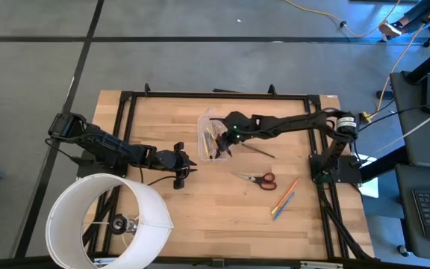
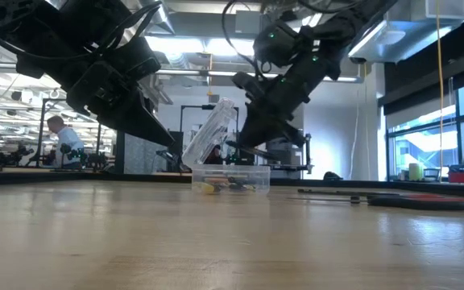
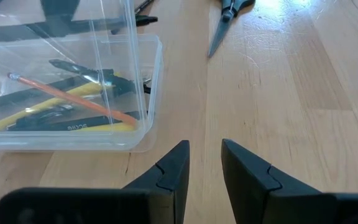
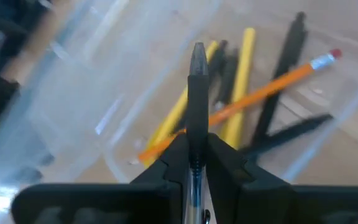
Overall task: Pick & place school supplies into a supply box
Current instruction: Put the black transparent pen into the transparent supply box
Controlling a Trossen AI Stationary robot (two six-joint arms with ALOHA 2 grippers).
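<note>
The clear supply box [image 1: 213, 136] stands mid-table with its lid [image 2: 212, 133] raised. Inside lie yellow and black pens [image 3: 73, 124] and an orange pencil [image 4: 272, 87]. My right gripper [image 4: 196, 146] hangs over the box's open top, shut on a dark pen [image 4: 197, 93]. My left gripper [image 3: 205, 163] stands open just to the table's left of the box [image 3: 73, 93], with nothing between its fingers. Red-handled scissors [image 1: 258, 178], a black pen [image 1: 257, 150] and an orange and a blue pen [image 1: 284, 198] lie flat on the table to the right of the box. My right gripper pinches the dark pen's barrel [image 4: 196, 163] between its two fingers. The pen lies along the fingers, and its dark end [image 4: 197, 56] sticks out well past the fingertips. The fingers slant down from the table's right side. The pen is lifted clear above the box's contents.
A large white cylinder [image 1: 107, 220] stands at the table's near left corner, close to my left arm. A black frame [image 1: 215, 95] runs around the tabletop. Bare wood lies between the box and the near edge.
</note>
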